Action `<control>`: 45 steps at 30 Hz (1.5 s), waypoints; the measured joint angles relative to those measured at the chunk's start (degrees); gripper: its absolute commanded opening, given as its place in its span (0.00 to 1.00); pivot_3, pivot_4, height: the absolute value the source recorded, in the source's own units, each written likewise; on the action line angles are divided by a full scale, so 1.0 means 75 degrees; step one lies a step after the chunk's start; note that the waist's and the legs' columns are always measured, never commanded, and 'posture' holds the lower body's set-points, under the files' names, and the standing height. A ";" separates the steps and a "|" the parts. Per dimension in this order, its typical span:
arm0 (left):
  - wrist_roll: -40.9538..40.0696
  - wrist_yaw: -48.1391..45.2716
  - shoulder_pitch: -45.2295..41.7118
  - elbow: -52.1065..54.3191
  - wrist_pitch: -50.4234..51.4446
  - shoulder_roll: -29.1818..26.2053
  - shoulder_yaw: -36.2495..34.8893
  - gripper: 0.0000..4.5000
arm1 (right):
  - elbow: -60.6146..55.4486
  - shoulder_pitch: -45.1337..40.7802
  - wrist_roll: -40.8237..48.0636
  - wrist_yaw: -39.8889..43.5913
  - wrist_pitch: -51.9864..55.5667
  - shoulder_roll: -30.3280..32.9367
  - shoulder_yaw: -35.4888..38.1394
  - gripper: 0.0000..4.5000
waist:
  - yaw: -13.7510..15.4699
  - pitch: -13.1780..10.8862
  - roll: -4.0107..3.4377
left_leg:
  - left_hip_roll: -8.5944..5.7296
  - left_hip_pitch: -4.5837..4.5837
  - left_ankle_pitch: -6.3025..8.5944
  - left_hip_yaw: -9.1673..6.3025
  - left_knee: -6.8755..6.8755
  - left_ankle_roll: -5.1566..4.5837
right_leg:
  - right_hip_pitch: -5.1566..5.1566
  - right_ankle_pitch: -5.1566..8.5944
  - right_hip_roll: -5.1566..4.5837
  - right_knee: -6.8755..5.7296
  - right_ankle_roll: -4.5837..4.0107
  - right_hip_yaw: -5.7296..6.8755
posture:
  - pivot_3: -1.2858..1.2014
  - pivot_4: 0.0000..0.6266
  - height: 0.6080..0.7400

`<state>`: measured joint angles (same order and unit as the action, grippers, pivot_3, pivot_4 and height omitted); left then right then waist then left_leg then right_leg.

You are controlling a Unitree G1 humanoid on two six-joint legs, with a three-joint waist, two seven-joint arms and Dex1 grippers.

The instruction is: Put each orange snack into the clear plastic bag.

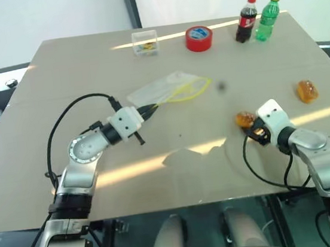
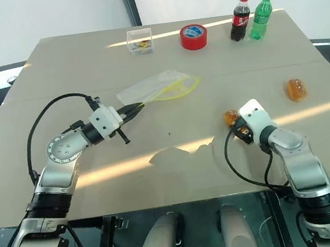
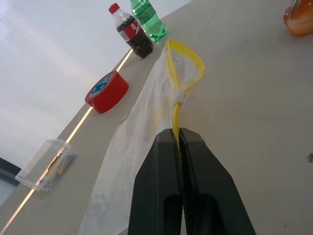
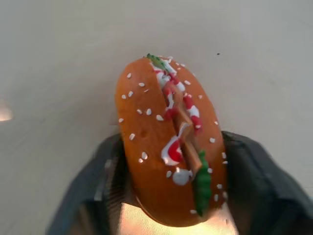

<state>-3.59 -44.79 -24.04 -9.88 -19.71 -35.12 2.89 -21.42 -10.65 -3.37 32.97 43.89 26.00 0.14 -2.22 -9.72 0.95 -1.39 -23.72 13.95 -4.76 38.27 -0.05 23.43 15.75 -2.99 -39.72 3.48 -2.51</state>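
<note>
Table [image 1: 177, 176] of beige colour carries everything. Nearest, the right gripper [image 1: 251, 126] is closing around 1 orange snack [image 1: 244, 119], a burger-shaped lump standing on its edge between the fingers. The left gripper [image 1: 149, 108] is pinched tight on the yellow strip of the clear plastic bag [image 1: 164, 88], whose long axis points away and to the right. The second orange snack [image 1: 307, 90] lies well apart, near the right edge.

snack 1 [image 4: 168, 147]: between right gripper's fingers | snack 2 [image 1: 307, 90]: on table | clear bag [image 1: 164, 88]: flat, mid-table
</note>
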 measured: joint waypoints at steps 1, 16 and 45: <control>-0.0003 -0.0001 0.0000 0.0000 0.0000 0.0000 0.0000 0.00 | 0.0001 0.0000 0.0012 -0.0009 0.0000 0.0000 0.0000 0.23 | 0.0000 0.0000 0.0000 | 0.0000 0.0000 0.0000 0.0001 0.0000 0.0000 | 0.0000 0.0000 0.0000 0.0000 0.0000 0.0000 | 0.52 0.24 1.00; 0.0012 -0.0438 0.0047 0.0005 -0.0562 -0.0152 0.0037 0.00 | -0.0215 -0.1934 0.1374 -0.0186 0.0547 -0.0864 -0.0614 0.16 | -0.0002 -0.0002 0.0000 | 0.0001 -0.0003 0.0000 -0.0004 0.0001 0.0000 | 0.0002 0.0000 -0.0001 0.0002 0.0000 0.0002 | 0.52 0.24 1.00; -0.0048 -0.0527 0.0673 0.0747 -0.0363 0.0078 0.0544 0.00 | 0.1758 -0.2680 0.1732 -0.0094 -0.0583 -0.1082 -0.1040 0.79 | 0.0026 -0.0005 -0.0005 | 0.0002 -0.0014 0.0000 -0.0011 -0.0003 -0.0001 | 0.0008 0.0000 -0.0005 0.0008 0.0000 0.0006 | 0.52 0.24 1.00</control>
<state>-3.96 -48.74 -19.00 -4.28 -22.44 -34.54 6.96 -8.24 -30.76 9.62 32.27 39.52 17.89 -7.66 -2.02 -9.75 0.91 -1.37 -23.83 13.96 -4.84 38.24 -0.05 23.49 15.75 -3.03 -39.66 3.48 -2.47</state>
